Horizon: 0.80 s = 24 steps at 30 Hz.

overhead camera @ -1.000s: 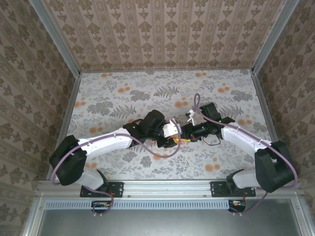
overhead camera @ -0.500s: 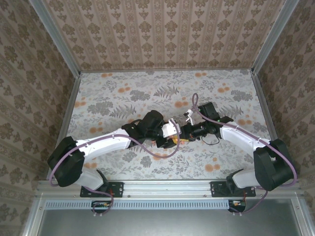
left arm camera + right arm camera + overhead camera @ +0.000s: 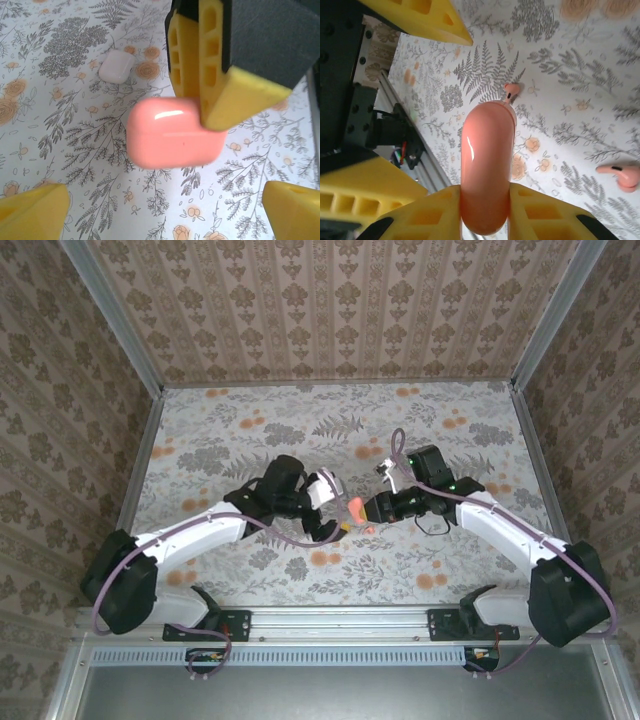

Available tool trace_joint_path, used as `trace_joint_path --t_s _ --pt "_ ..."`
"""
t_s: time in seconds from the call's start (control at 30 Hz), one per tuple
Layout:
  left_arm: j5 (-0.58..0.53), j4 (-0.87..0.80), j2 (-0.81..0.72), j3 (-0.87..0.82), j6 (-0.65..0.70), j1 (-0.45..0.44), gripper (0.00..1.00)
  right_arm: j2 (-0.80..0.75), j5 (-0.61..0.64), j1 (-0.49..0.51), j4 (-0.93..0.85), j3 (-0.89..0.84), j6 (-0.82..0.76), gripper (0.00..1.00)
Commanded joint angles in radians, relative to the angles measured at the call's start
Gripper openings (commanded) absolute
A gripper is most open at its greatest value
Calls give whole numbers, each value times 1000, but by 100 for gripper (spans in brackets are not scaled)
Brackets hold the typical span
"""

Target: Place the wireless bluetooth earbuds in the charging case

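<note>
Now handed over.
Left tool point(image 3: 165, 215) just opened, empty; right tool point(image 3: 485, 205) clamps the charging case point(image 3: 172, 132); earbuds point(image 3: 620, 176) await.

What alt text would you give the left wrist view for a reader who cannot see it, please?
The right claw grips a pink charging case from the upper right, above a floral table. A white case lies beyond it, and the open left claw shows its yellow fingertips at the bottom corners.

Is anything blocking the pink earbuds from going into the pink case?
The pink case, held by the right gripper, looks closed, so its own lid bars entry. The pink earbuds lie on the table.
</note>
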Motion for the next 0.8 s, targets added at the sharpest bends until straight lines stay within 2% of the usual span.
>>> trace_joint_path --t_s 0.0,0.17,0.23,0.4,0.5,0.77 --pt "179 20 -40 -38 -16 27 97 -53 38 5 41 -4 -152 25" --pt "183 79 -136 -99 9 43 91 -116 16 5 30 -15 -365 25" --pt "218 106 -178 -126 42 52 84 -138 -19 6 4 -15 -477 24" --pt "279 93 -210 -149 149 55 76 -164 -109 7 -51 -12 -737 21" --pt "327 88 -207 -155 204 51 69 -152 -151 16 -83 6 -838 19" --pt "329 37 -194 -135 259 34 64 -82 -103 82 -240 88 -1020 18"
